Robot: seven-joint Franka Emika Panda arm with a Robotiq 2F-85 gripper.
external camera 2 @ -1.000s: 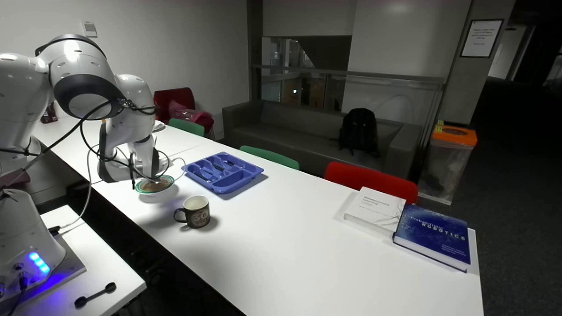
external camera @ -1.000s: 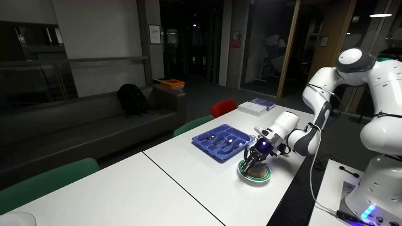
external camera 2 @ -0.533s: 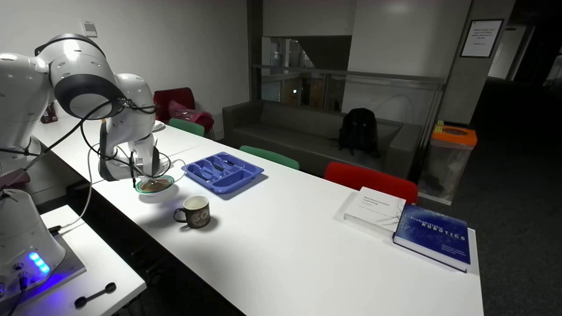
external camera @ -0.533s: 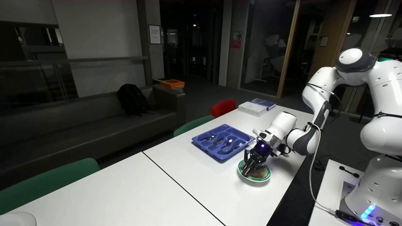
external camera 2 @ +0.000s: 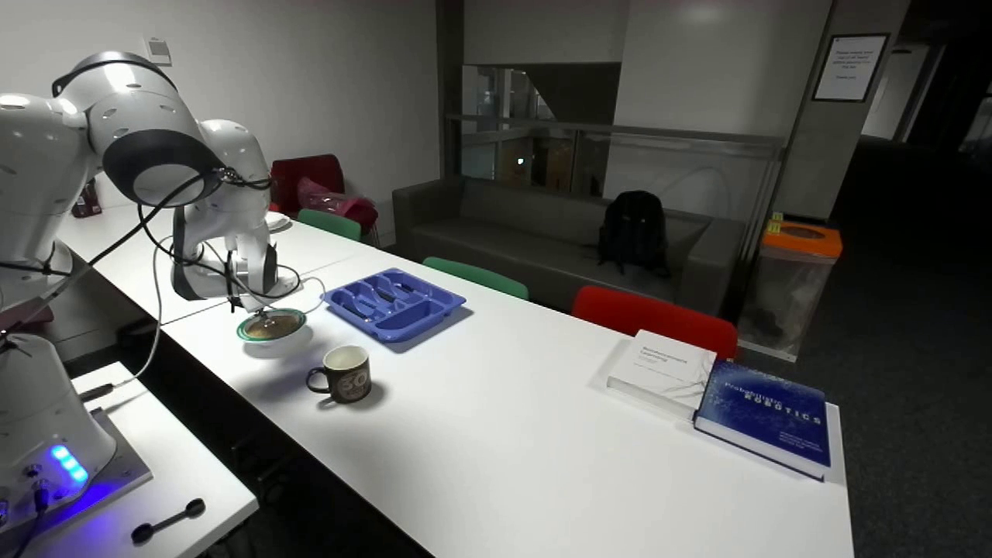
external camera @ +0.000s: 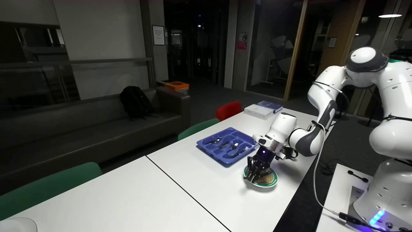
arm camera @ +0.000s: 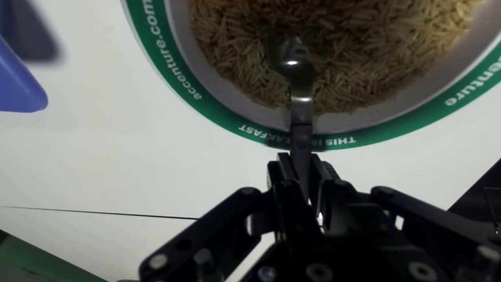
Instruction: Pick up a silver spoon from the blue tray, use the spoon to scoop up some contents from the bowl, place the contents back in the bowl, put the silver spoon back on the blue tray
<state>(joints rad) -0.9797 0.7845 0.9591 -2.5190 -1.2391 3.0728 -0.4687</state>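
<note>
My gripper (arm camera: 300, 161) is shut on the dark handle of the silver spoon (arm camera: 301, 74) in the wrist view. The spoon reaches over the rim of the bowl (arm camera: 219, 113), and its head is at the tan, rice-like contents (arm camera: 360, 66). Its tip is in shadow, so I cannot tell how deep it sits or whether it carries grains. In an exterior view my gripper (external camera: 252, 176) is over the left part of the green-rimmed bowl (external camera: 270, 184); the spoon is hard to make out there. The blue tray (external camera: 225, 160) stands beside the bowl with other cutlery in its compartments.
A dark mug (external camera 2: 349, 377) with a handle stands near the bowl. A white book (external camera 2: 663, 368) and a blue book (external camera 2: 763, 418) lie at the far end of the table (external camera 2: 542, 434). The tray's corner (arm camera: 23, 90) shows in the wrist view. Chairs and a sofa stand beyond the table.
My wrist and forearm have shifted left in an exterior view, and the hand is more upright. The bowl has barely moved. The spoon stays in the gripper.
</note>
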